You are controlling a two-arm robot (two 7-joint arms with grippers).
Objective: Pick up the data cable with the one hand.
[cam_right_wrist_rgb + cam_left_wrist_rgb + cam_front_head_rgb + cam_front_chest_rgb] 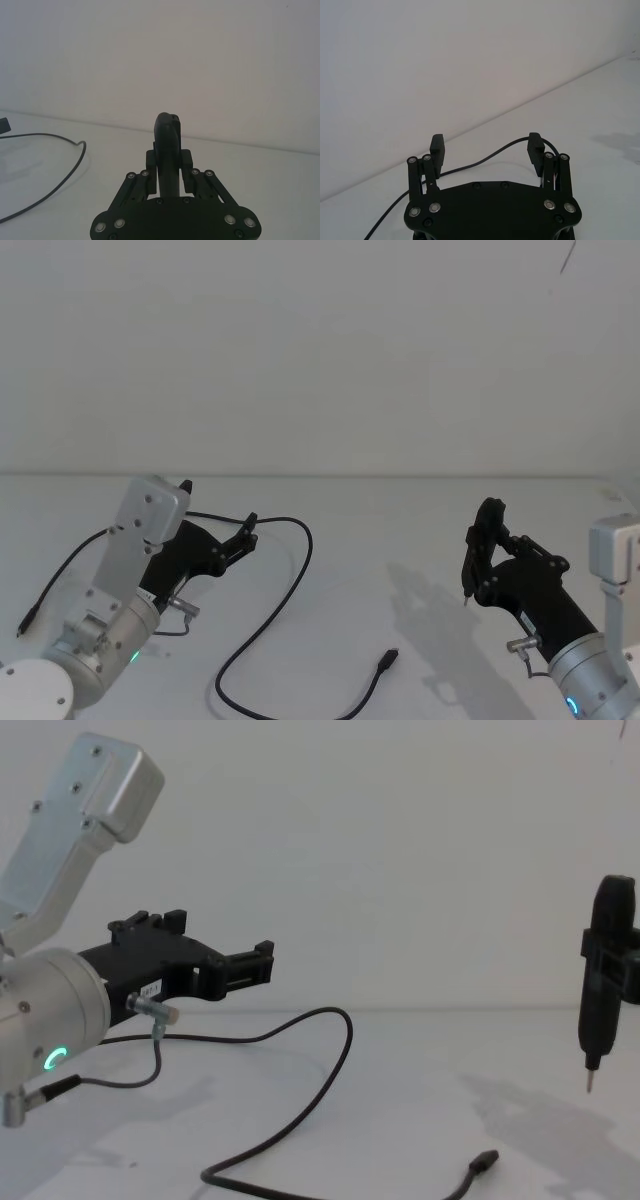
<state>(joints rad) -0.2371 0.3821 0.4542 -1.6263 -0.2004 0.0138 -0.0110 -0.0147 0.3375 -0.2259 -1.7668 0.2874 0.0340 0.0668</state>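
- We find the data cable point(308, 545) lying in a loose loop on the white table point(400, 520), on our left side. Its small plug point(386, 660) rests near the front middle.
- Our left gripper point(486, 145) hangs just above the cable's far bend, fingers spread wide and grasping nothing. The cable runs across beneath the gap.
- Our right gripper point(169, 162), well apart on the right, is clenched on a pen-shaped tool point(600, 970), tip down, clear of the table.

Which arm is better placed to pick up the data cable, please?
Left, probably. The left hand is open, with the data cable running just past its fingertips. The right hand is shut on a pen-shaped tool, farther away.
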